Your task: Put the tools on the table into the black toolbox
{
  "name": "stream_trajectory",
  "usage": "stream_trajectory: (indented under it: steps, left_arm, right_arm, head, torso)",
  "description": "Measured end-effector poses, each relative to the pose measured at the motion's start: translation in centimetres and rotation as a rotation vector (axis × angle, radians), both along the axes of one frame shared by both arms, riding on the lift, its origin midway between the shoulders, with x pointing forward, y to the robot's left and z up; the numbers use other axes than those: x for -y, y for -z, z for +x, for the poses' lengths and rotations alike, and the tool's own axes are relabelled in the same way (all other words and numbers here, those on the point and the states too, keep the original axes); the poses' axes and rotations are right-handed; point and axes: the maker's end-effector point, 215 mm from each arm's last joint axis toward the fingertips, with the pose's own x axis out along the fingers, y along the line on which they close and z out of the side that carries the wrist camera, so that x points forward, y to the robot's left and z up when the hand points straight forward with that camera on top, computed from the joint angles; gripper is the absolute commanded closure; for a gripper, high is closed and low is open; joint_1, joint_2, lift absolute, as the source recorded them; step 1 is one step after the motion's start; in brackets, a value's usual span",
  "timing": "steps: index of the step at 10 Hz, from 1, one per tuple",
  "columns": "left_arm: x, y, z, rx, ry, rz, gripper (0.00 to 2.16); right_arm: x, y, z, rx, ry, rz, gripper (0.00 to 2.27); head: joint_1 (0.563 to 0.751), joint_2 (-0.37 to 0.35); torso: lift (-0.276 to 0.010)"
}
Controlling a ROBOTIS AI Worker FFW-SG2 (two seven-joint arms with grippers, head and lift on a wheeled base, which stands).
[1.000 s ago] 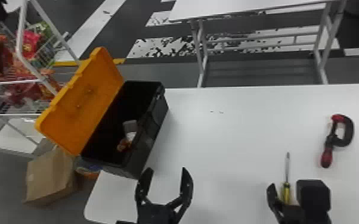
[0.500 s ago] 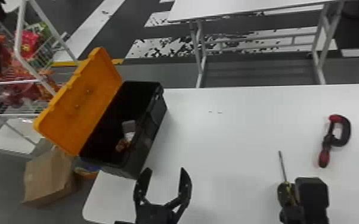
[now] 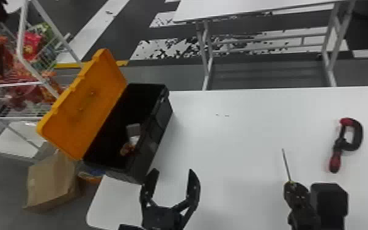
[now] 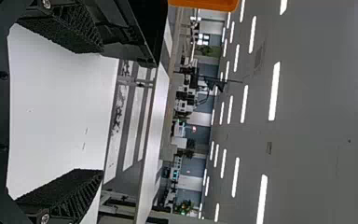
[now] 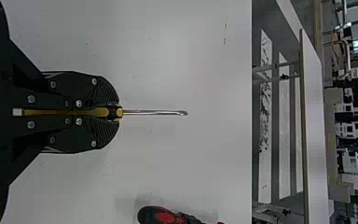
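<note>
A: Gripping what, right hand [image 5: 116,112]?

B: Closed on a yellow-and-black screwdriver [image 3: 286,165], low at the desk [image 3: 238,146]. Probably light, stiff, a bit slick. Best held by the handle [image 5: 101,112], clear of the thin shaft [image 5: 154,112].

A: And the C-clamp [image 3: 358,134]?

B: Flat on the desk, off to the right. Likely heavier; take by the grip.

A: Pose?

B: Right hand aimed forward. Left hand [image 3: 173,171] spread, empty, near the black toolbox [image 3: 156,131].
</note>
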Motion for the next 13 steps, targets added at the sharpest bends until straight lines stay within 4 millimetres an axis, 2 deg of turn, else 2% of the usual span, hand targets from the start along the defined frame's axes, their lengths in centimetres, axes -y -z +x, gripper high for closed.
stream_trajectory:
  steps: [3,6,10,13]
  left_arm:
    - [3.0,-1.3,1.4,0.005,0.101,-0.011,0.07]
    - [5.0,-2.3,3.2,-0.005,0.189,-0.042,0.08]
    - [6.9,-0.9,5.0,-0.129,0.330,-0.208,0.08]
    - [7.4,0.0,5.8,-0.219,0.415,-0.360,0.10]
  right_arm:
    - [-1.2,-3.5,0.7,0.131,-0.060,0.092,2.25]
    - [-2.2,-5.5,0.3,0.224,-0.131,0.148,2.25]
    - [-4.9,-8.4,-0.4,0.363,-0.266,0.197,2.25]
    - [-7.1,-10.2,-1.8,0.452,-0.403,0.236,2.25]
  head:
    - [0.695,0.285]
    - [0.695,0.262]
    - [0.695,0.268]
    - [0.695,0.299]
  torso:
    - [-0.075]
    - [-0.075]
    - [-0.075]
    - [-0.075]
